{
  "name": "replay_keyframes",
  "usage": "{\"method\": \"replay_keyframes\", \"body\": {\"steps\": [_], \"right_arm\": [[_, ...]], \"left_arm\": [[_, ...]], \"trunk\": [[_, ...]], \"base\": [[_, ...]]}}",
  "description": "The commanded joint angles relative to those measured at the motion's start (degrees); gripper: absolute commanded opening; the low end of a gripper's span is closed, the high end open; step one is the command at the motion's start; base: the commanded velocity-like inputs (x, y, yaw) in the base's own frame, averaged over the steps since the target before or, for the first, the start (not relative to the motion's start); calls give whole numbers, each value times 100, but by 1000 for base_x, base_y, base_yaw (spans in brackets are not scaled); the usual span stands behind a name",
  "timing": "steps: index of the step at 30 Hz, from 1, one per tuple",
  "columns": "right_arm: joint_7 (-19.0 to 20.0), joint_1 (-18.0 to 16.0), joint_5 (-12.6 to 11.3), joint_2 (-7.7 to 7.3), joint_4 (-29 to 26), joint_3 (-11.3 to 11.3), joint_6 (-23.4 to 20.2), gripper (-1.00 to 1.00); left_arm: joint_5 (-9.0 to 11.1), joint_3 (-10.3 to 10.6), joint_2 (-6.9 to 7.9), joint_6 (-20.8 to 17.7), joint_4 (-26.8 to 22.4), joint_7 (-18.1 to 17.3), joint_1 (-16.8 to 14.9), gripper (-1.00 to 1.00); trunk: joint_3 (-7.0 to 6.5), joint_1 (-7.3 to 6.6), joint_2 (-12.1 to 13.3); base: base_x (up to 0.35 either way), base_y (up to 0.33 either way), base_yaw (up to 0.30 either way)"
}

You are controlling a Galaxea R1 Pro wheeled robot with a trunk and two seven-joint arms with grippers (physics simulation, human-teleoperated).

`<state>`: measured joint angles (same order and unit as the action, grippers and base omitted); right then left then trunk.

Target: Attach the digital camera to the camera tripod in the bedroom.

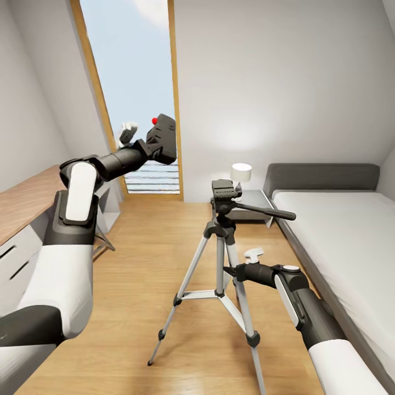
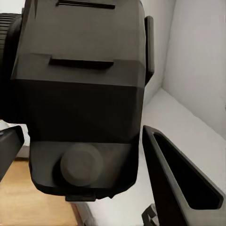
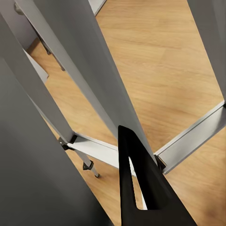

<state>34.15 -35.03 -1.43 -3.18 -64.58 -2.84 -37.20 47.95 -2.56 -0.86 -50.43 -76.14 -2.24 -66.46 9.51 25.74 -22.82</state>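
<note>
- Right gripper (image 1: pixel 237 270) sits against the tripod (image 1: pixel 221 262) column, apparently to steady it; I cannot tell its grip.
- Left gripper (image 1: pixel 144 144), clenched on the camera (image 1: pixel 163 139), holds it high by the window, well apart from the tripod head, probably for clearance.

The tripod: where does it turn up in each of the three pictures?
Head view: the tripod stands mid-picture on the wood floor, its head beside the bed.
Left wrist view: I can't find it; the black camera held in the left tool takes up most of the picture.
Right wrist view: its silver legs cross the picture very close up.
Shared landmark: the wood floor.
</note>
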Motion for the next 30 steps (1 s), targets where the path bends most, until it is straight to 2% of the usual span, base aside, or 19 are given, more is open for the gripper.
{"method": "replay_keyframes", "body": {"steps": [1,2,7,9,11,17,19,22,23,25,28,30], "right_arm": [[-12,-4,275,-7,68,-5,-294,-100],[-13,-4,275,-7,68,-5,-293,-100],[-12,-4,275,-7,69,-4,-289,-100],[-12,-4,275,-9,70,-5,-288,-100],[-9,-4,275,-12,69,-5,-288,-100],[-6,-4,281,-15,68,-4,-288,-100],[-6,-4,282,-16,68,-2,-288,-100],[-11,-4,279,-16,68,-5,-288,-100],[-9,-4,278,-16,68,-5,-286,-100],[-12,-4,278,-16,68,-5,-283,-100],[-13,-4,282,-16,68,-6,-280,-100],[-14,-4,281,-16,68,-6,-280,-100]], "left_arm": [[-55,130,-20,-18,-3,-36,-7,-100],[-64,223,-22,-12,-4,-38,-7,-100],[-84,1092,-44,7,144,-8,-7,-100],[-105,1335,-35,4,349,42,-7,-100],[-122,1455,-28,-11,517,64,-7,-100],[-136,1527,49,-19,731,48,-47,-100],[-132,1520,143,-39,759,41,-238,-100],[-104,1509,401,-115,935,-10,-855,-100],[-98,1508,433,-129,982,-35,-961,-100],[-87,1506,516,-165,1145,-203,-1417,-100],[-99,1505,536,-207,1458,-459,-2128,-100],[-106,1506,516,-227,1642,-539,-2417,-100]], "trunk": [[13,4,-10],[13,4,-10],[13,4,-10],[13,4,-10],[13,4,-10],[13,4,-10],[13,4,-10],[13,4,-10],[13,4,-10],[13,4,-10],[13,4,-10],[13,4,-10]], "base": [[13,0,0],[43,-7,0],[124,-20,0],[51,-6,0],[26,-3,0],[8,-1,0],[2,0,0],[0,0,0],[0,0,0],[0,0,0],[0,0,0],[0,0,0]]}}
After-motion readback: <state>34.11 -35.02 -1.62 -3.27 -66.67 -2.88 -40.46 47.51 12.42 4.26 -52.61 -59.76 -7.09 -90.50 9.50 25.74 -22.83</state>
